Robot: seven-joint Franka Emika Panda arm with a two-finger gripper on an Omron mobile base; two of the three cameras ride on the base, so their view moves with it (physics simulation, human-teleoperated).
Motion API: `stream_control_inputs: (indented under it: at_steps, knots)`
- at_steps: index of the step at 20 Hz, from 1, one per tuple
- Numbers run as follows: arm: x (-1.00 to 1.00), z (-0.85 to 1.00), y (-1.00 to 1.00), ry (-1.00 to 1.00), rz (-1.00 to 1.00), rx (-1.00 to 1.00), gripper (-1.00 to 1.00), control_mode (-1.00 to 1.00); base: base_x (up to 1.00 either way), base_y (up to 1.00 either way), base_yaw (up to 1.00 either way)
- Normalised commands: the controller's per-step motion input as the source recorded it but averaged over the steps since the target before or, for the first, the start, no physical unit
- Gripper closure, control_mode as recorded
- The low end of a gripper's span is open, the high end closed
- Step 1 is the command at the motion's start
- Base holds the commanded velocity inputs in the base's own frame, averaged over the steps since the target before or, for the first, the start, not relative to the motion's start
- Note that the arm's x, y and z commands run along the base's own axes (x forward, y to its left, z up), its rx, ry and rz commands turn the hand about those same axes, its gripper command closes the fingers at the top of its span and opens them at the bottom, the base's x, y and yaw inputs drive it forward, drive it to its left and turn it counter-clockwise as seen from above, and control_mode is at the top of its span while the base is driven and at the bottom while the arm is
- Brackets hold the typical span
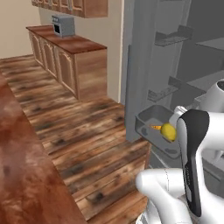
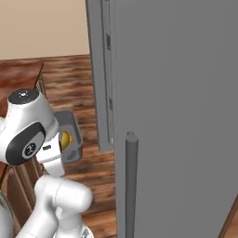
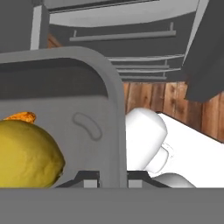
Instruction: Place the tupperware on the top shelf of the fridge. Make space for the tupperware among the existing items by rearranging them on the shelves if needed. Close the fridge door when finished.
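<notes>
One tupperware (image 3: 78,118) riding in closed gripper (image 3: 113,177), pinched at its rim, hanging level with lower door racks (image 1: 164,92) of open fridge (image 1: 144,65). Risking clipping a rack while lifting, spilling food pieces (image 3: 26,153).

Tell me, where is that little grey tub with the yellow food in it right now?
The tupperware is held up in the air by the gripper, beside the open fridge door, just below its door racks; in the left base view it sits right of centre.
</notes>
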Motion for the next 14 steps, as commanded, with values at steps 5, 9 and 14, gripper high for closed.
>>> stream_control_inputs:
  at_steps: [5, 9, 14]
  knots:
    - [0.0, 0.0, 0.0, 0.0, 0.0, 0.0, 1.0, 1.0, 0.37, 0.0, -0.32]
    - [0.0, 0.0, 0.0, 0.0, 0.0, 0.0, 1.0, 1.0, 0.9, 0.01, -0.25]
    - [0.0, 0.0, 0.0, 0.0, 0.0, 0.0, 1.0, 1.0, 0.6, 0.01, -0.24]
